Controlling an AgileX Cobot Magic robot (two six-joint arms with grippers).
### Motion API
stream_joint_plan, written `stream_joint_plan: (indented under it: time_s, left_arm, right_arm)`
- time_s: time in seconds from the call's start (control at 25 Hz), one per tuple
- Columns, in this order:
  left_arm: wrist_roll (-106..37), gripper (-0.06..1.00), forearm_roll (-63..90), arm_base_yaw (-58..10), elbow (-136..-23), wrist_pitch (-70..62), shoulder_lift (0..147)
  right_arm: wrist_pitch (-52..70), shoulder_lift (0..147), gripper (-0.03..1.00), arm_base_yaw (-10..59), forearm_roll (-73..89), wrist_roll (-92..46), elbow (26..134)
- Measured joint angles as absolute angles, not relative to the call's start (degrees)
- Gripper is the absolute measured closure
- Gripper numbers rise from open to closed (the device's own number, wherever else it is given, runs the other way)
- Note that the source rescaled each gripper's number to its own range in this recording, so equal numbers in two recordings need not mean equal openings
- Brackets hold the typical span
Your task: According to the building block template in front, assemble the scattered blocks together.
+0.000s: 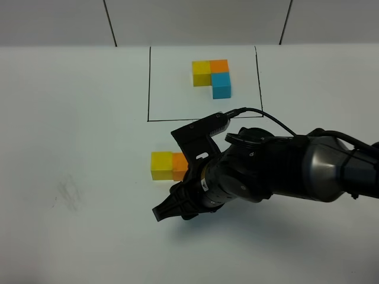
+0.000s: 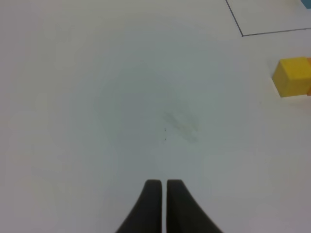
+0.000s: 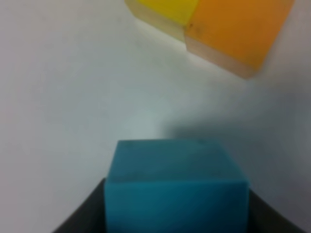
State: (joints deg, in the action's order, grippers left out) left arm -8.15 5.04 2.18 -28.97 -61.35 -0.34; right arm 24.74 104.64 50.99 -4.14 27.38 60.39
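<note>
The template (image 1: 211,77) sits in the upper middle of the overhead shot, inside a thin black rectangle (image 1: 148,89) drawn on the white table (image 1: 71,118). It has yellow on the left, orange touching it on the right, and blue tucked under the orange, so it makes an L.

Just below the rectangle's bottom line, about dead centre of the frame, the loose yellow cube (image 1: 161,165) and orange cube (image 1: 179,165) are pushed together side by side, with yellow on the left. The right arm (image 1: 284,171) reaches in from the right edge and covers part of the orange one.

The right gripper (image 3: 177,213) is clamped on the blue cube (image 3: 175,179), with a dark finger on each side of it. The overhead view hides that cube completely behind the arm. From the wrist camera it's close to the yellow/orange pair but not touching them, and I can't tell whether it's resting on the table or lifted.

The left gripper (image 2: 163,187) has its jaws pressed together with nothing between them. It hangs over bare table near a faint grey smudge (image 2: 182,124), which also shows at the lower left of the overhead shot.
</note>
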Motion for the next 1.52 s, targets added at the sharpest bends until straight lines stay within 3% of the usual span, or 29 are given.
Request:
stream_joint_plan:
  time_s: [0.48, 1.52]
  left_arm:
    - [-8.2, 0.94, 5.0, 2.2, -29.0, -61.3, -0.3]
    - [-8.3, 0.94, 5.0, 2.2, -29.0, -61.3, -0.3]
  right_arm:
    - [29.3, 111.9, 0.48, 51.0, -5.7, 27.0, 68.5]
    - [29.5, 113.8, 0.48, 50.5, -6.7, 32.6, 69.2]
